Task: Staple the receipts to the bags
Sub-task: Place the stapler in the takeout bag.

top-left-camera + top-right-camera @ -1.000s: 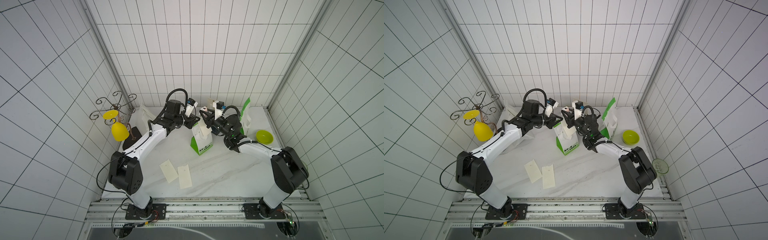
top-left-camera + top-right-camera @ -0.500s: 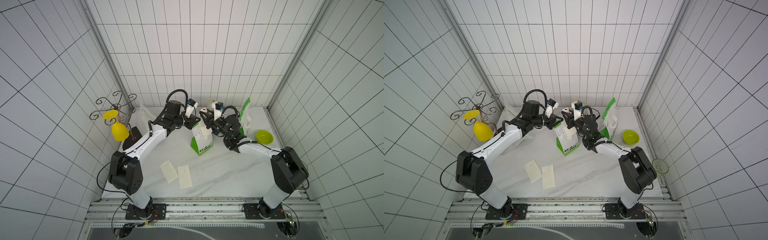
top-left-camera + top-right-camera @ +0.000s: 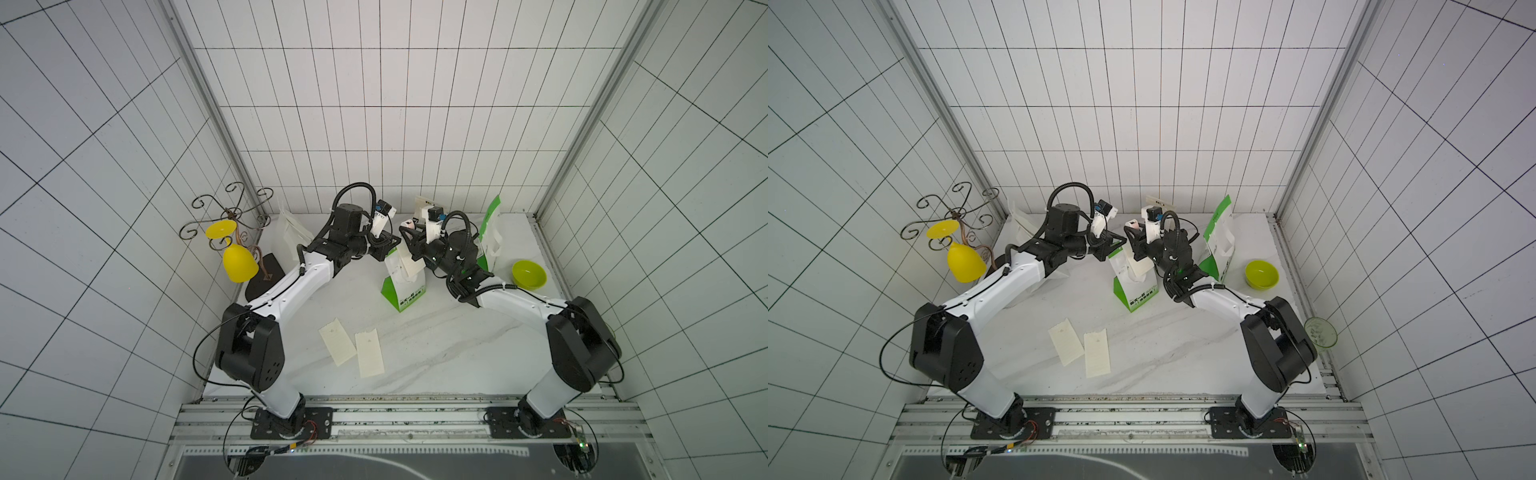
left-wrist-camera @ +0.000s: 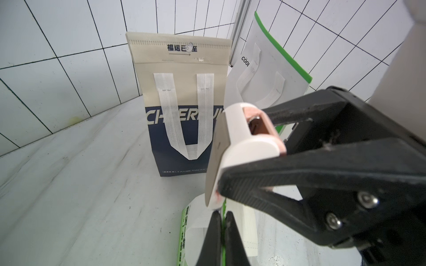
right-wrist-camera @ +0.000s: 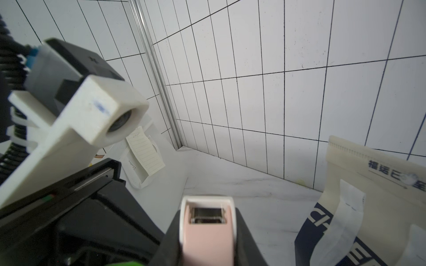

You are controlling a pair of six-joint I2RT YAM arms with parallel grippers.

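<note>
Two grippers meet over the green-and-white bag at mid-table: left gripper pinched shut on its thin, likely floppy top edge, right gripper part-closed around a stapler, while two light receipts lie flat in front, probably best lifted by an edge.

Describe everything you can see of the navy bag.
The navy bag stands upright on the marble table. It looks like paper: cream upper half with a top band printed with dark characters and an arrow, navy lower half with big pale lettering. Its flat white handle hangs down the front in a U. No receipt shows on this face. A white-and-green bag stands close beside it; nothing holds it.
</note>
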